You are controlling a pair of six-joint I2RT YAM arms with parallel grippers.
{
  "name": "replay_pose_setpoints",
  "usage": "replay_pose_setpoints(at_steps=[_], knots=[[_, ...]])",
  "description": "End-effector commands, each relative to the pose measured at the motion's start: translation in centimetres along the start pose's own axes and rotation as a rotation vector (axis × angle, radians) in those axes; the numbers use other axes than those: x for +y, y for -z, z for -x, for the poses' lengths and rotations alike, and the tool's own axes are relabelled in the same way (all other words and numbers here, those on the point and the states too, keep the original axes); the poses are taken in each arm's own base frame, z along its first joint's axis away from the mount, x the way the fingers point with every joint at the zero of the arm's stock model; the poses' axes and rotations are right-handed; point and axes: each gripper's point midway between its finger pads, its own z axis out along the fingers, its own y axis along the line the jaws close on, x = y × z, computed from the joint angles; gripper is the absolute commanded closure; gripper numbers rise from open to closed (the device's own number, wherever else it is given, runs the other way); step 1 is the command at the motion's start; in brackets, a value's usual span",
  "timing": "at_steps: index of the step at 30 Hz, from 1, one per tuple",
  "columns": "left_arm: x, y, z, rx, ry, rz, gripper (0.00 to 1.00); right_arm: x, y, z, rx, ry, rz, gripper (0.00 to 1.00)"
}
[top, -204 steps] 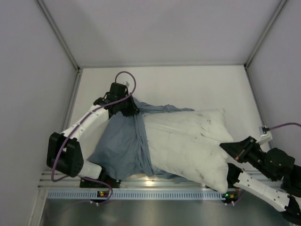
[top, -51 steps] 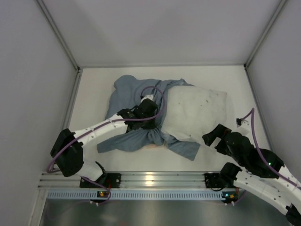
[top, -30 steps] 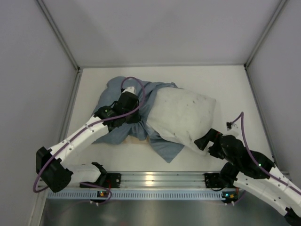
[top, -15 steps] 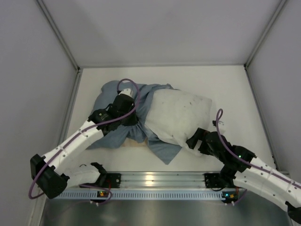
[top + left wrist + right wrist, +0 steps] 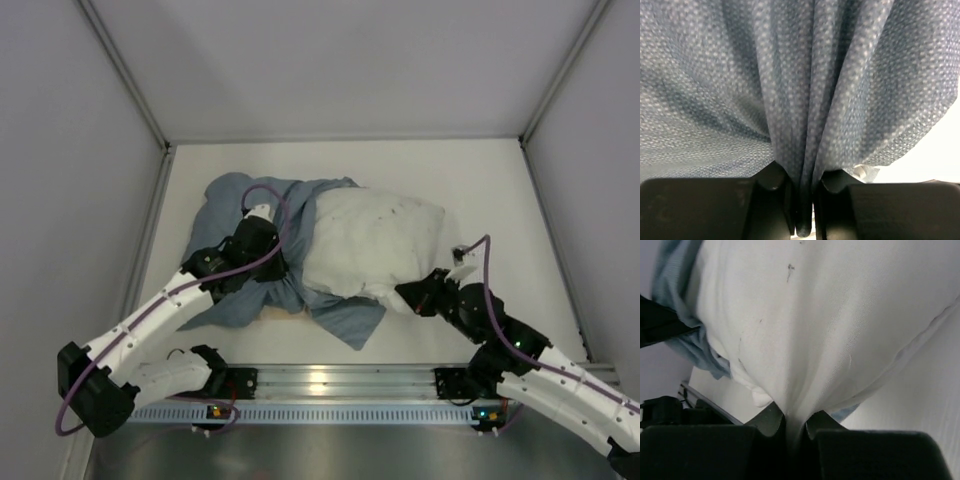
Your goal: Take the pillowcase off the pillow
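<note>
The grey-blue pillowcase lies bunched on the left half of the table and still wraps the left end of the white pillow. A flap of the pillowcase lies under the pillow's near edge. My left gripper is shut on a gathered fold of the pillowcase; the cloth fills the left wrist view. My right gripper is shut on the pillow's near right corner. In the right wrist view the pillow rises from between the fingers, with pillowcase at its left.
Grey walls close in the white table on the left, back and right. An aluminium rail with both arm bases runs along the near edge. A purple cable loops over each wrist.
The right gripper let go of the pillow. The left gripper drew the pillowcase left and nearer; the right gripper moved left and forward and closed again on the pillow's corner. Pillow and cloth shifted slightly left.
</note>
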Motion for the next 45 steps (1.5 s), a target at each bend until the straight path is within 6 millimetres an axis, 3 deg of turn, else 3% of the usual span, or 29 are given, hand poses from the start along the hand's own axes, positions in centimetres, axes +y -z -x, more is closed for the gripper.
replay_pose_setpoints(at_steps=[1, 3, 6, 8, 11, 12, 13, 14, 15, 19, 24, 27, 29, 30, 31, 34, 35, 37, 41, 44, 45], knots=[[0.2, -0.1, 0.4, -0.059, 0.038, -0.011, 0.80, 8.2, 4.5, 8.2, -0.219, -0.073, 0.293, 1.00], [0.3, -0.6, 0.3, -0.066, 0.050, -0.029, 0.80, 9.1, 6.3, 9.5, -0.234, -0.076, 0.311, 1.00], [1.0, -1.8, -0.8, -0.035, 0.075, -0.040, 0.80, 11.6, 11.1, 14.0, -0.355, -0.138, 0.402, 1.00], [1.6, -2.2, -1.5, -0.025, 0.092, -0.039, 0.79, 11.4, 12.9, 15.6, -0.411, -0.168, 0.400, 1.00], [2.3, -2.3, -1.4, -0.039, 0.125, -0.059, 0.84, 10.0, 14.6, 17.7, -0.467, -0.175, 0.292, 1.00], [2.7, -2.3, -0.9, -0.053, 0.143, -0.057, 0.88, 9.5, 15.9, 19.3, -0.520, -0.198, 0.248, 1.00], [2.9, -2.1, -0.8, -0.059, 0.147, -0.060, 0.97, 8.4, 15.9, 19.2, -0.514, -0.191, 0.192, 1.00], [3.0, -2.0, -0.5, -0.066, 0.150, -0.061, 1.00, 8.0, 16.4, 19.7, -0.537, -0.197, 0.171, 1.00], [3.4, -2.0, -0.2, -0.073, 0.158, -0.055, 1.00, 7.0, 17.4, 20.9, -0.595, -0.221, 0.125, 1.00], [4.4, -2.2, -0.1, -0.073, 0.165, -0.033, 1.00, 3.8, 19.9, 22.4, -0.700, -0.252, -0.012, 1.00], [6.3, -3.1, -0.5, -0.035, 0.179, 0.023, 1.00, 2.3, 24.7, 25.2, -0.811, -0.256, -0.087, 1.00], [7.1, -3.7, -0.5, -0.014, 0.159, 0.051, 1.00, 2.9, 25.4, 26.0, -0.809, -0.205, -0.092, 1.00], [6.3, -3.9, -0.3, 0.007, 0.173, 0.022, 1.00, 3.8, 23.2, 25.6, -0.750, -0.137, -0.125, 1.00], [5.3, -3.9, -0.2, 0.025, 0.189, -0.021, 0.97, 4.6, 21.9, 25.2, -0.707, -0.103, -0.118, 1.00], [4.4, -4.1, 0.1, 0.040, 0.227, -0.050, 0.81, 5.1, 19.8, 24.7, -0.658, -0.062, -0.150, 1.00], [2.4, -4.0, 0.9, 0.044, 0.280, -0.132, 0.08, 5.0, 16.2, 23.2, -0.578, -0.004, -0.214, 1.00], [2.5, -3.9, 1.0, 0.034, 0.285, -0.127, 0.01, 4.6, 15.8, 23.0, -0.572, 0.012, -0.242, 1.00], [2.9, -3.5, 1.5, -0.009, 0.308, -0.109, 0.01, 3.6, 15.7, 22.9, -0.567, 0.042, -0.303, 1.00], [2.8, -2.7, 1.5, -0.038, 0.326, -0.132, 0.01, 1.4, 18.1, 24.6, -0.655, 0.108, -0.450, 1.00], [4.2, -2.8, 0.1, -0.057, 0.346, -0.092, 0.01, 0.6, 19.8, 25.9, -0.711, 0.122, -0.520, 1.00], [4.4, -2.6, 0.5, -0.081, 0.353, -0.087, 0.01, 0.5, 20.3, 26.2, -0.722, 0.127, -0.533, 1.00]])
